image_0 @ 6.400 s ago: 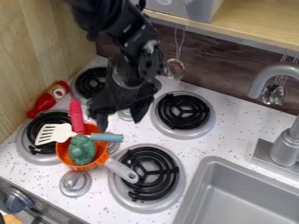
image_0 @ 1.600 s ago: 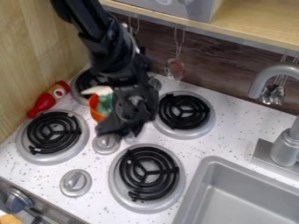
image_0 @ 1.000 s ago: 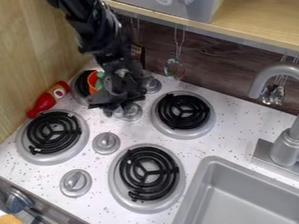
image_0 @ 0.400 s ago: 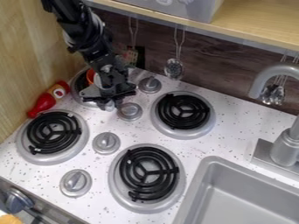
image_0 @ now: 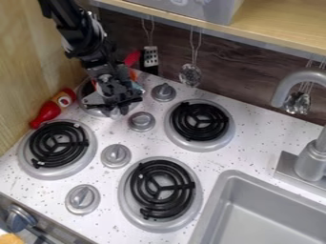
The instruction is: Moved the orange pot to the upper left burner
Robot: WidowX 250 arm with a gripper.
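The black gripper (image_0: 113,101) is hanging over the upper left burner (image_0: 96,113); whether it is open, closed or gripping anything cannot be told. Directly behind it, mostly hidden, the orange pot (image_0: 133,75) is showing at that burner, a red handle (image_0: 132,58) rising alongside. A red squeeze bottle (image_0: 45,113) is lying to the gripper's left; well apart, toward the viewer's right, a gray sink (image_0: 270,217) is standing.

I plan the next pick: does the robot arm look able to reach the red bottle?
Probably yes: the bottle is uncovered, with only the low burner between it and the gripper, though the wall is close.
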